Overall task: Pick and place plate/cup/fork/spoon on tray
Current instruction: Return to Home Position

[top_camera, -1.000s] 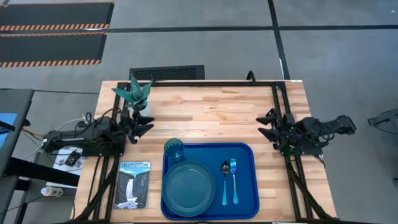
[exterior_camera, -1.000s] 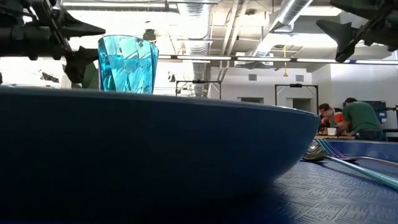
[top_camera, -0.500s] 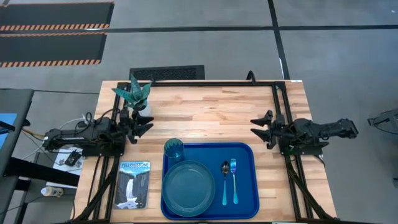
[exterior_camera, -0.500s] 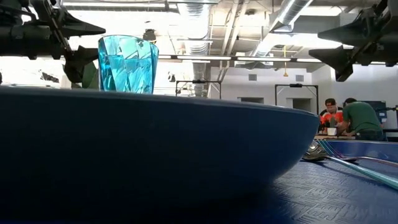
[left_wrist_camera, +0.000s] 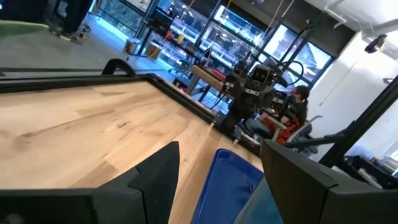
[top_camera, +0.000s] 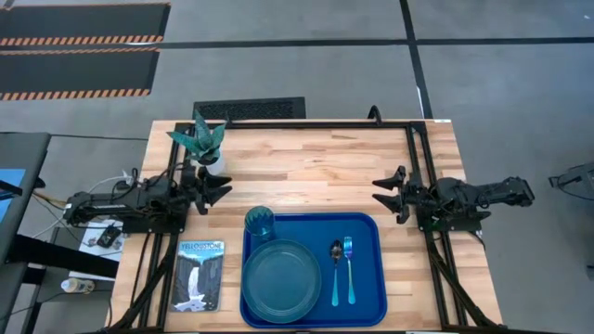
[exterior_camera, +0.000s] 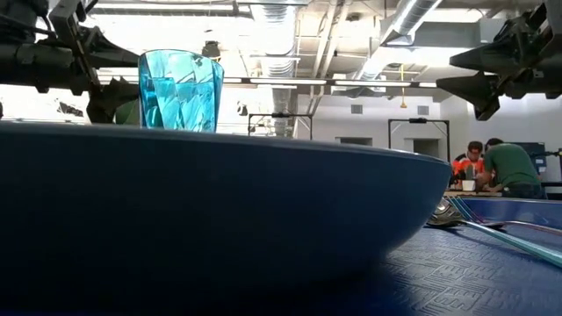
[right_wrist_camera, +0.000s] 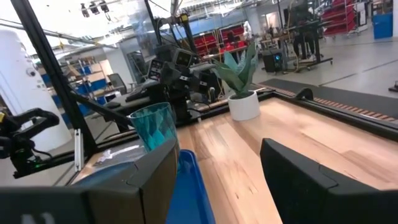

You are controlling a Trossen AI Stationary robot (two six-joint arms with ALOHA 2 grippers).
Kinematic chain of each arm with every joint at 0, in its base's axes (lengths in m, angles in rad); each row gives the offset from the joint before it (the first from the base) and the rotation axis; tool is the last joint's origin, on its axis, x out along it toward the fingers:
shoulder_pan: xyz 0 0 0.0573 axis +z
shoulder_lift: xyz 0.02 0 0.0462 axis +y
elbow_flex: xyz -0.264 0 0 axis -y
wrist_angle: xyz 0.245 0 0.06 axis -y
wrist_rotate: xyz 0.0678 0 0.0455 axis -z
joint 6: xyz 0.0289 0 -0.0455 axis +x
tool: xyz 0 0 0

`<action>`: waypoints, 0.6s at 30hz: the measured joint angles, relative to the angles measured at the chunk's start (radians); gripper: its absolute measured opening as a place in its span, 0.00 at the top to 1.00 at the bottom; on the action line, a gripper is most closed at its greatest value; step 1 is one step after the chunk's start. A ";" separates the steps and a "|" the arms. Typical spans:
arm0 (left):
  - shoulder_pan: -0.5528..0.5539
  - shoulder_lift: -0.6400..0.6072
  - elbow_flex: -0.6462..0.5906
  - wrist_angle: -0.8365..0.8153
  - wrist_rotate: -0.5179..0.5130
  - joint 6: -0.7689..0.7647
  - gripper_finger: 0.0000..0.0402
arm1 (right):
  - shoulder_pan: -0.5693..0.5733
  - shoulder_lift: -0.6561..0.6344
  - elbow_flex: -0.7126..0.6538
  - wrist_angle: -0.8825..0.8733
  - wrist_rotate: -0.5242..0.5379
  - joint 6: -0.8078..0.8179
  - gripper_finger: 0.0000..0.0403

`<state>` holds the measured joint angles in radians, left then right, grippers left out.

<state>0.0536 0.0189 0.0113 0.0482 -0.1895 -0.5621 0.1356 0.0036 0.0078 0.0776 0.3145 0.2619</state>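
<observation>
Both claws hang released and empty, left gripper [top_camera: 221, 190] mid-left, right gripper [top_camera: 384, 192] mid-right, while the plate [top_camera: 280, 276], cup [top_camera: 259, 223], fork [top_camera: 349, 269] and spoon [top_camera: 336, 271] already sit on the tray [top_camera: 367, 306] at lower centre, so the task looks complete.

Left gripper [left_wrist_camera: 214, 180] at frame bottom, both dark fingers [left_wrist_camera: 155, 171] spread wide, nothing between them. Wooden table [left_wrist_camera: 81, 124] fills left and centre. Blue tray [left_wrist_camera: 227, 177] corner shows in the gap, lower centre. Right arm [left_wrist_camera: 255, 93] upper centre, far table edge; seated person [left_wrist_camera: 292, 109] just beyond.
</observation>
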 joint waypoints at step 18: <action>0.000 0.001 0.006 -0.020 0.001 0.000 0.47 | 0.000 0.002 -0.001 -0.017 -0.001 0.000 0.37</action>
<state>0.0540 0.0204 0.0171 0.0284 -0.1887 -0.5621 0.1356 0.0055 0.0071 0.0610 0.3140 0.2623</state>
